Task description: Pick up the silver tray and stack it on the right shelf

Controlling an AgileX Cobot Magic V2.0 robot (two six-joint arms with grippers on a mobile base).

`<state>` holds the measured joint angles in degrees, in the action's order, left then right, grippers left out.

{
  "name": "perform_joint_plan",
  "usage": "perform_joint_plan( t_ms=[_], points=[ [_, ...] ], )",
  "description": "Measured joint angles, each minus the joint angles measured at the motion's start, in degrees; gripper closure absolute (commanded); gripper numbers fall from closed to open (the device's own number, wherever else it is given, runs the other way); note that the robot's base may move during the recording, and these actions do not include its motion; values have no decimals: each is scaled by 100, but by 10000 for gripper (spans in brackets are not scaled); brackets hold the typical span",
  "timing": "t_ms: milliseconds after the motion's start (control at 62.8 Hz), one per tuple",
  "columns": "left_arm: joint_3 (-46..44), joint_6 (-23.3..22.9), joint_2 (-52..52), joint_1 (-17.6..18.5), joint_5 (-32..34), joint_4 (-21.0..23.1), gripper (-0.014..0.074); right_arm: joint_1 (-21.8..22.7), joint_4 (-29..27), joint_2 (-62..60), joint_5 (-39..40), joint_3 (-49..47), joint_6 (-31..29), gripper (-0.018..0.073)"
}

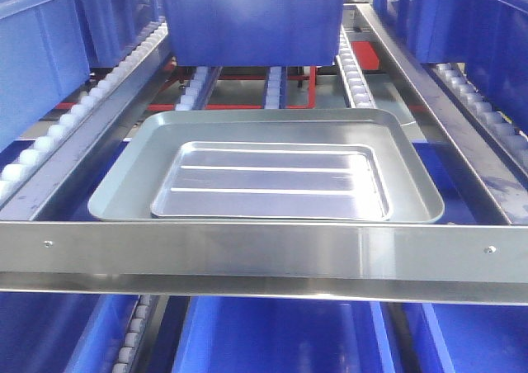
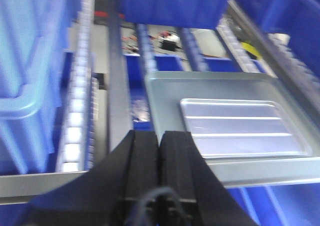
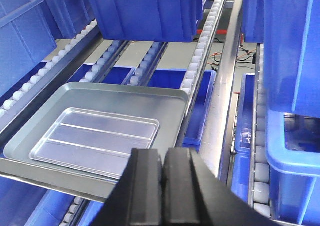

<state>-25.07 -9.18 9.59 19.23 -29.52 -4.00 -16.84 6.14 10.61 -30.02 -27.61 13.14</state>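
Looking over the rack, we note:

Hidden: the front rail (image 1: 264, 253) cuts off the near rim of the big tray (image 1: 132, 171); the left wrist view is blurred, so fine detail there is lost to us. Both arms are out of the front view.

Left gripper (image 2: 160, 151): we see its two black fingers pressed together, holding nothing, hovering before the rail, left of the trays.

Right gripper (image 3: 163, 166): fingers together with only a thin seam between, holding nothing, above the rail near the big tray's right corner.

Trays: the small tray (image 1: 272, 181), ribbed and silver, lies flat inside the big tray, toward its front; both sit on the middle lane against the rail. We see nothing else in them.

Bins: a blue bin (image 1: 247, 18) stands behind the trays on the same lane, well apart from them; its inside is out of our sight. More blue bins (image 3: 292, 81) fill the right lane.

Edges and room: roller tracks (image 1: 70, 117) flank the lane; we see bare rollers between the trays and the blue bin.
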Motion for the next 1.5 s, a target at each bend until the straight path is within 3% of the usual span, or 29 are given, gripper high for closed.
perform_joint_plan(
  t_ms=[207,318,398,637,1369,1496],
  points=[
    [1605,212,-826,-1157,1540,161,688,0,0,0,0,0,0,501],
    [2487,212,-1007,-1522,2435,238,688,0,0,0,0,0,0,501],
    [2662,214,-1019,-1639,2646,282,688,0,0,0,-4,0,0,501],
    [2675,224,-1021,-1650,2650,520,688,0,10,0,-27,10,0,501],
    [2675,237,-1021,-1650,2650,533,688,11,44,0,-27,10,0,501],
    [2675,237,-1021,-1650,2650,533,688,363,44,-9,182,200,-83,501]
  ],
)
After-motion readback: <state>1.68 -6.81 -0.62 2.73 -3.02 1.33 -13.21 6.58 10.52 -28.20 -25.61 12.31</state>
